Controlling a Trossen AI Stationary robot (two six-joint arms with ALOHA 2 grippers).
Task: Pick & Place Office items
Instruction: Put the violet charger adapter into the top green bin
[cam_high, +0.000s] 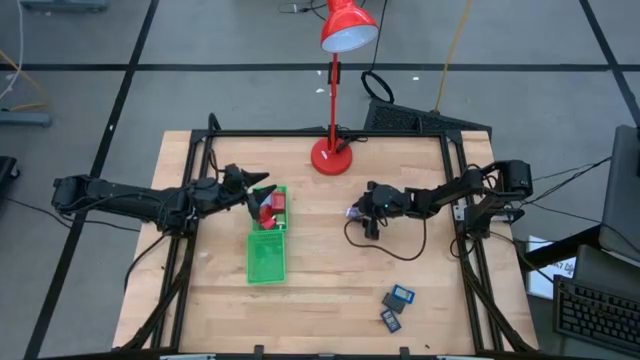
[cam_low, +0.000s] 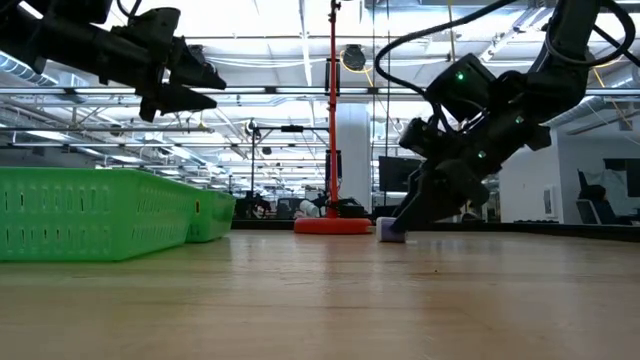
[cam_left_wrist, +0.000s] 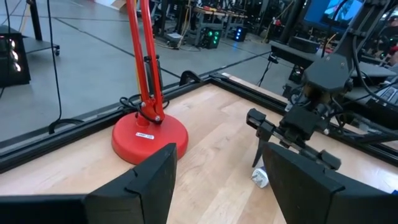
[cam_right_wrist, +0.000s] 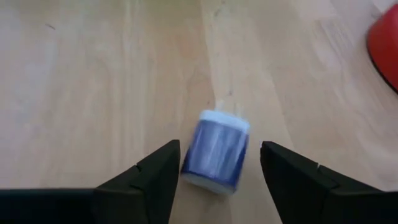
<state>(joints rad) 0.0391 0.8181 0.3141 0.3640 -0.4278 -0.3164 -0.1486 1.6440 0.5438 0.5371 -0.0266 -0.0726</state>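
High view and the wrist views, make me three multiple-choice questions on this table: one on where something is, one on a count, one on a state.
1. Where is the right gripper?
A. over the green tray
B. at the whitish-blue piece near the red lamp's base
C. beside the two dark rectangles

2. How many dark rectangles with blue faces lie near the table's front right?
A. two
B. four
C. none

3. How do the right gripper's jaws stand?
A. clamped on a red block
B. out of sight
C. apart, either side of the piece

Key: 1 B, the high view shows it there. 2 A, two lie together. 3 C, the right wrist view shows a gap on both sides.
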